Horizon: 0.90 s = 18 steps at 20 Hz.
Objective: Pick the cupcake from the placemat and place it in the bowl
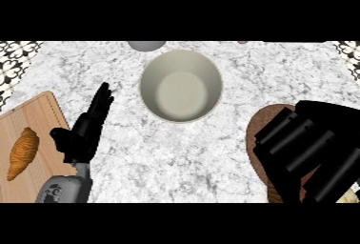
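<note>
The left hand (pixel 83 131) is matte black throughout, with slim, segmented fingers (pixel 102 102) and a blocky black palm. Below it a short dark wrist joins a grey forearm (pixel 63 190) whose rounded casing shows a dark, irregular logo-like patch on its face. The right hand (pixel 309 147) is also black and looks much bulkier in view, its fingers (pixel 285 128) appearing as thick, smooth, rounded bars with faint glossy highlights along their edges and no visible markings.

Kitchen: marble counter (pixel 281 66), bowl (pixel 181 86), croissant (pixel 22 152) on cutting board (pixel 42 119).
</note>
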### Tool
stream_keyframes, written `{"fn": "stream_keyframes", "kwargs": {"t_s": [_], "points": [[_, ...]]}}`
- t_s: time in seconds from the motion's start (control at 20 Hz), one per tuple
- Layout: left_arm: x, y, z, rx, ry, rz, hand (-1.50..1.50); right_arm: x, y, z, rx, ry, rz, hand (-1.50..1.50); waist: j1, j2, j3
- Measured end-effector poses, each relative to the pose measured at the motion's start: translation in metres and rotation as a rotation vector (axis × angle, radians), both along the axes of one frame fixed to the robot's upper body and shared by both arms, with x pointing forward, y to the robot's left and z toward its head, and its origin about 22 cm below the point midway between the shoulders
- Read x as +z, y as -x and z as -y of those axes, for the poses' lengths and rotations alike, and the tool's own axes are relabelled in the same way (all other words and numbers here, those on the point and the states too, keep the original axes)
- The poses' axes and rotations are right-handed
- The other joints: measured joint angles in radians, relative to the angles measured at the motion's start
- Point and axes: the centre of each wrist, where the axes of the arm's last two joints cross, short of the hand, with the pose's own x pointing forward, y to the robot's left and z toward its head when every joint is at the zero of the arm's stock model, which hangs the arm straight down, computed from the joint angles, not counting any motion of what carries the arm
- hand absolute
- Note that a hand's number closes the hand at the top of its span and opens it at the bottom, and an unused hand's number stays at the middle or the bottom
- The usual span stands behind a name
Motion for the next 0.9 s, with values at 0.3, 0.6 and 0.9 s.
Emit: {"fn": "stream_keyframes", "kwargs": {"t_s": [0.3, 0.6, 0.9], "points": [[0.002, -0.003, 0.006, -0.010, -0.004, 0.000, 0.00, 0.014, -0.028, -0.028, -0.084, 0.038, 0.031, 1.50, 0.007, 0.003, 0.000], [0.008, -0.007, 0.008, -0.022, 0.000, 0.002, 0.00, 0.014, -0.052, -0.064, -0.209, 0.098, 0.184, 1.50, 0.016, 0.005, 0.001], [0.009, -0.007, 0.011, -0.024, 0.005, 0.002, 0.00, -0.018, -0.089, -0.098, -0.295, 0.135, 0.255, 1.50, 0.020, 0.008, 0.001]]}}
